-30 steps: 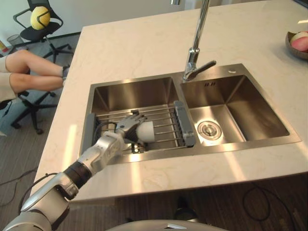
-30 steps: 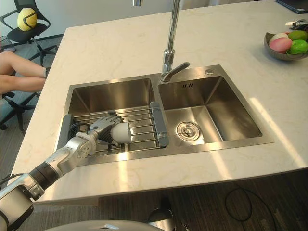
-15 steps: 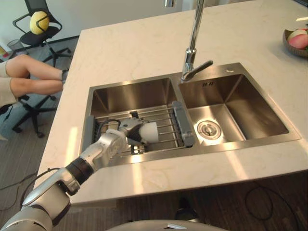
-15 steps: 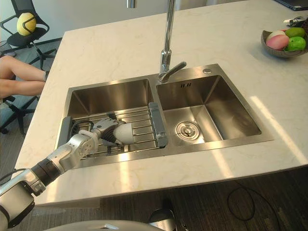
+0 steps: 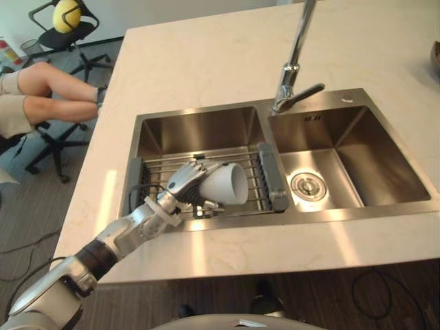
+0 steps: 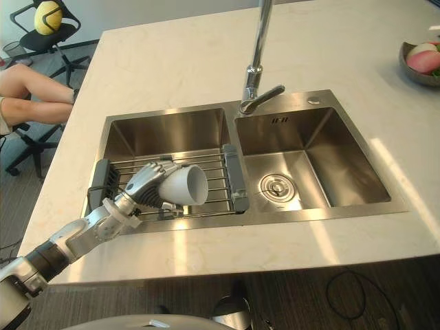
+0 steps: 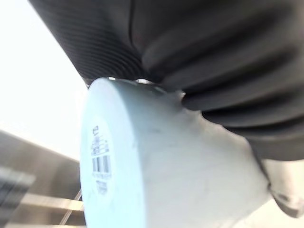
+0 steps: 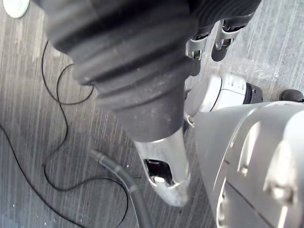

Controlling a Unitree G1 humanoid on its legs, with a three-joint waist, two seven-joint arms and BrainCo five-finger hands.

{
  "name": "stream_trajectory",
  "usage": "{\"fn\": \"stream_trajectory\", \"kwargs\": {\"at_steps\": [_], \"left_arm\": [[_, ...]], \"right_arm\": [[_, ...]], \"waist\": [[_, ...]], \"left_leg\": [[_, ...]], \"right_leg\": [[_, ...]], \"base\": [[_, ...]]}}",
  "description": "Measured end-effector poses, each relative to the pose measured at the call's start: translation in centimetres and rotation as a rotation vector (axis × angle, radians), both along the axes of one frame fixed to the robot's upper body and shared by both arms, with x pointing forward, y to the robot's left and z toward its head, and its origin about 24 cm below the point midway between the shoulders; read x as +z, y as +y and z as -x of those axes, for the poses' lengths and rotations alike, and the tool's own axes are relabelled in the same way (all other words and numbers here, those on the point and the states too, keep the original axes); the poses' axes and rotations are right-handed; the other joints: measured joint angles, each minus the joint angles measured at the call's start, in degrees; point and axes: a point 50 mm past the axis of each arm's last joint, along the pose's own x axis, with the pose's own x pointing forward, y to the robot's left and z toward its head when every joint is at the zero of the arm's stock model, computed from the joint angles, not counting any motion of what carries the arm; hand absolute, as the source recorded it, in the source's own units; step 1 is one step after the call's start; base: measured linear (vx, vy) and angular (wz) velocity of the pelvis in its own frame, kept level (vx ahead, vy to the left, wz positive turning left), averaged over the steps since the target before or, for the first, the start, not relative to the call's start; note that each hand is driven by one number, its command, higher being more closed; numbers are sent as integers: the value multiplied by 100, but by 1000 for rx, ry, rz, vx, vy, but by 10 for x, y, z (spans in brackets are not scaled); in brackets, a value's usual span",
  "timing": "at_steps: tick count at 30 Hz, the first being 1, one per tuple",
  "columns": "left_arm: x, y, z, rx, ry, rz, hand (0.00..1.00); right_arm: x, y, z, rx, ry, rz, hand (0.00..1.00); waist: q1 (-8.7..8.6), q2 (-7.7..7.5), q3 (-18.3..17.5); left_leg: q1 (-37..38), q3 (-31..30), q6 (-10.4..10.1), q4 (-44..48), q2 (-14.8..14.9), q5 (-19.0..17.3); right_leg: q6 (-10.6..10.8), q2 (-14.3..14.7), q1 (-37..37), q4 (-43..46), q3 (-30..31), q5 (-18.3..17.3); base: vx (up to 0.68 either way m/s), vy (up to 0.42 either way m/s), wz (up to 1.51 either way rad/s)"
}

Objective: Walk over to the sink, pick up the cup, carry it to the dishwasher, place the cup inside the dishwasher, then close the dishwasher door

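Just below cup [image 5: 227, 184]: rack [image 5: 273, 180], L basin [image 5: 199, 130].

Bright, uneven light. Soft glare patches streak the pale tabletop [image 5: 206, 69] and the steel sink [image 5: 199, 130] walls. Left wrist view washes out white beside the cup [image 7: 156, 175].

White cup [image 5: 227, 183], silver-grey sink [image 5: 199, 129], cream faintly veined countertop [image 5: 206, 62], yellow ball [image 5: 67, 12].
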Motion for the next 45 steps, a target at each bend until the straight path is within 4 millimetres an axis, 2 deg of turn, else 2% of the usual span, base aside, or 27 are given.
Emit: {"fn": "stream_trajectory", "kwargs": {"at_steps": [1, 2, 3, 6, 8, 10, 13, 15, 16, 19, 22, 24, 27, 30, 31, 32, 33, 34, 36, 37, 38, 39, 41, 42, 43, 44, 45], "left_arm": [[17, 2, 4, 1, -69, 62, 100], [25, 4, 5, 9, -103, 89, 100], [41, 14, 6, 45, -163, 167, 100], [62, 33, 10, 104, -226, 319, 100], [81, 50, 16, 118, -253, 527, 100], [87, 61, 16, 120, -235, 696, 100], [85, 75, 13, 113, -142, 928, 100], [79, 80, 13, 88, -73, 994, 100], [75, 81, 13, 51, -8, 1025, 100], [68, 79, 18, -37, 131, 1026, 100], [61, 85, 21, -22, 200, 959, 100], [61, 94, 21, 3, 216, 948, 100], [65, 122, 22, 75, 183, 952, 100], [66, 151, 24, 179, 143, 935, 100], [64, 158, 24, 209, 137, 938, 100], [58, 174, 23, 282, 143, 949, 100], [55, 183, 24, 321, 147, 952, 100], [54, 200, 31, 387, 130, 955, 100], [58, 218, 37, 426, 97, 983, 100], [57, 228, 39, 436, 87, 1010, 100], [54, 234, 39, 442, 96, 1029, 100], [51, 238, 40, 451, 105, 1044, 100], [39, 248, 39, 466, 148, 1085, 100], [35, 248, 38, 464, 162, 1089, 100], [30, 247, 35, 449, 198, 1082, 100], [25, 246, 34, 440, 227, 1070, 100], [24, 246, 33, 437, 238, 1065, 100]], "right_arm": [[1, -2, -1, 1, -11, 0, 0], [1, -3, -1, -6, -19, 0, 0], [2, -5, -4, -13, -37, 2, 0], [3, -8, -3, -46, -53, 0, 0], [2, -7, 0, -45, -40, 4, 0], [1, -4, 3, -56, -33, 0, 0], [-2, 5, 4, -73, -35, -20, 0], [-3, 9, 3, -78, -36, -24, 0], [-4, 13, 3, -77, -34, -27, 0], [-5, 18, 4, -75, -15, -19, 0], [-5, 19, 4, -61, 4, -8, 0], [-6, 21, 4, -61, 5, -17, 0], [-6, 22, 11, -35, 29, -24, 0], [-5, 19, 14, -54, 12, -21, 0], [-5, 18, 11, -55, 3, -22, 0], [-5, 19, 6, -46, -17, -28, 0], [-5, 19, 6, -43, -18, -30, 0], [-5, 20, 1, -27, -30, -33, 0], [-2, 16, -16, -10, -68, -22, 0], [0, 9, -25, 6, -86, -5, 0], [2, 4, -27, 28, -88, 9, 0], [4, 1, -30, 41, -91, 21, 0], [8, -12, -34, 102, -85, 66, 0], [9, -15, -33, 115, -77, 75, 0], [9, -18, -29, 115, -57, 81, 0], [8, -17, -23, 111, -36, 72, 0], [7, -17, -20, 109, -28, 67, 0]], "waist": [[77, 0, 0], [120, 0, 0], [226, 1, 0], [302, -3, -7], [450, -11, -8], [586, -32, -8], [682, -165, -16], [721, -262, -17], [779, -358, -3], [932, -538, -8], [1071, -616, -25], [1097, -664, -16], [1123, -829, -15], [1309, -988, -118], [1346, -974, -103], [1353, -937, -79], [1379, -952, -89], [1465, -993, -112], [1642, -932, -93], [1796, -718, -23], [1835, -633, -33], [1835, -560, -40], [1796, -319, 3], [1744, -275, 5], [1576, -199, 27], [1505, -178, 54], [1492, -162, 83]], "left_leg": [[0, -63, 14, 0, -14, 14], [-1, -80, 19, 0, -22, 22], [-4, -137, 34, 0, -44, 41], [-35, -266, 56, -5, -89, 59], [-75, -339, 74, -6, -107, 84], [-74, -384, 74, -2, -106, 97], [-72, -516, 77, 71, -105, 91], [-73, -569, 83, 138, -109, 57], [-65, -602, 88, 203, -120, 23], [-24, -588, 117, 273, -160, -23], [24, -432, 142, 265, -207, -60], [-9, -415, 118, 266, -225, -75], [-302, -509, 107, 512, -187, -147], [-871, -641, 217, 791, -97, -222], [-946, -638, 276, 809, -63, -167], [-1050, -714, 249, 902, -51, -99], [-1077, -764, 248, 957, -58, -101], [-1189, -816, 241, 1100, -77, -117], [-1408, -885, 229, 1287, -20, -111], [-1396, -969, 178, 1244, 45, -43], [-1362, -1031, 178, 1181, 50, 24], [-1353, -1090, 173, 1130, 34, 82], [-1275, -1246, 212, 825, -51, 399], [-1267, -1223, 261, 763, -78, 487], [-1267, -933, 461, 678, -83, 554], [-1185, -535, 620, 644, 16, 547], [-1126, -303, 625, 644, 105, 546]], "right_leg": [[-2, -12, 31, 0, -83, -2], [-3, -18, 34, 0, -92, -2], [-6, -38, 84, 0, -140, -7], [33, -79, 117, 0, -240, -59], [37, -94, 127, 4, -274, -60], [46, -97, 157, 65, -312, -75], [56, -134, 163, 328, -409, -249], [55, -187, 93, 605, -415, -402], [57, -235, 52, 815, -407, -514], [50, -321, -23, 1055, -349, -611], [41, -381, -121, 1123, -189, -616], [2, -396, -159, 1137, -171, -639], [-65, -394, -244, 1205, -265, -565], [-187, -269, -365, 776, -353, -290], [-174, -253, -434, 879, -369, -354], [-123, -242, -533, 1525, -301, -822], [-104, -214, -531, 1733, -227, -1015], [-69, -173, -518, 1757, -172, -1218], [-32, -50, -500, 1592, -243, -1215], [-44, 47, -438, 1580, -265, -1231], [-72, 59, -421, 1660, -302, -1289], [-83, 60, -417, 1734, -332, -1341], [-169, 54, -385, 2094, -409, -1592], [-195, 54, -351, 2167, -455, -1672], [-292, 53, -205, 2264, -671, -1814], [-311, 14, -60, 2347, -898, -1850], [-330, 17, 48, 2368, -1030, -1859]], "base": [[-45, -3, 29], [-65, -4, 24], [-66, -3, 21], [-70, -2, 22], [-38, -2, 16], [-5, -9, 18], [4, -9, 20], [0, 4, 12], [-21, 18, 7], [-41, 31, -3], [-75, 48, -22], [-63, 26, -6], [-48, 2, 11], [-60, 8, 19], [0, -24, 41], [31, -39, 38], [76, -60, 46], [43, -73, 32], [-51, -71, 30], [-108, -66, 31], [-115, -75, 36], [-93, -67, 54], [-161, -88, 78], [-193, -82, 122], [-118, -49, 148], [-139, -84, 148], [-69, -79, 117]]}}
